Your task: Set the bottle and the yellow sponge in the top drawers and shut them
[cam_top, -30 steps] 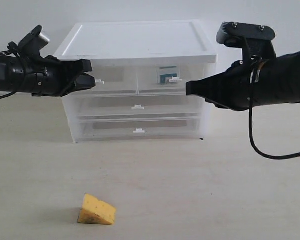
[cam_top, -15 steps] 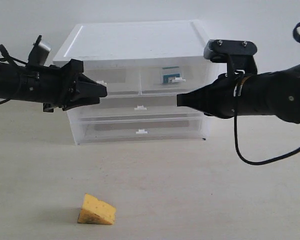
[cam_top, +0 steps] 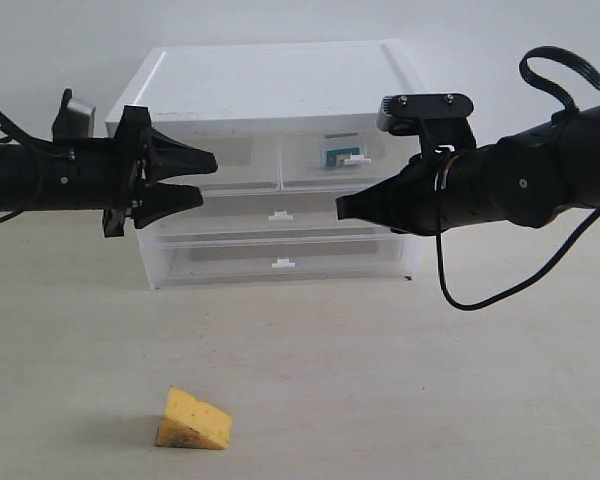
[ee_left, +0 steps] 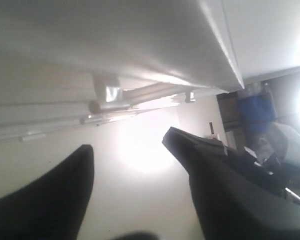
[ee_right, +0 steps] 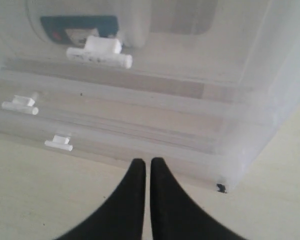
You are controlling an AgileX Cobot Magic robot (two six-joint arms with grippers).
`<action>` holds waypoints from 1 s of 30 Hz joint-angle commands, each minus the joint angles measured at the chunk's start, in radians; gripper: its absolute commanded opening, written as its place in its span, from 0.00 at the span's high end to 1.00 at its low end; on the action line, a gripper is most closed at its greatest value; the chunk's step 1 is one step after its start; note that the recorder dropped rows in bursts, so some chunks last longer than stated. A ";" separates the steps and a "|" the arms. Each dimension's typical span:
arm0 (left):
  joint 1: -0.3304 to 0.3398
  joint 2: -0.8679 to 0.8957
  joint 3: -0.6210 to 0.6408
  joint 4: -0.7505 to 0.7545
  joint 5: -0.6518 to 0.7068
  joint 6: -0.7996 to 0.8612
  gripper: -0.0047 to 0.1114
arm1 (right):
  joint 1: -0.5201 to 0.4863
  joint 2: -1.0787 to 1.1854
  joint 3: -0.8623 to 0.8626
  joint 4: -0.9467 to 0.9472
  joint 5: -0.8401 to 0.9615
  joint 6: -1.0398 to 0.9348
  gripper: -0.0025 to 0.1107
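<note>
Bottle [cam_top: 336,150] with blue-teal label, writing unreadable, in a top drawer [cam_top: 300,162], left claw [cam_top: 208,175] spread, right claw [cam_top: 342,209] clenched empty.

Pale beige bench [cam_top: 410,370] carrying a plastic drawer unit [cam_top: 280,90] and a yellow sponge [cam_top: 194,420].
The translucent, white-topped drawer unit stands at the back of the bench. The wedge-shaped yellow sponge lies well apart from it, near the front edge, towards the left.

Soft, even exterior light; blown-out glare and blur in the left wrist view.
</note>
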 commanded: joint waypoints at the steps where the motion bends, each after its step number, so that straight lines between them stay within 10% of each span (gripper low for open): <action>1: 0.042 0.019 -0.008 -0.047 0.043 0.032 0.50 | -0.009 0.001 -0.006 -0.002 0.001 -0.010 0.98; 21: 0.049 0.124 -0.112 -0.062 0.155 0.088 0.57 | -0.009 0.001 -0.006 -0.002 0.006 -0.010 0.98; 30: 0.049 0.130 -0.138 -0.062 0.150 0.122 0.89 | -0.009 0.001 -0.006 -0.002 -0.017 -0.010 0.98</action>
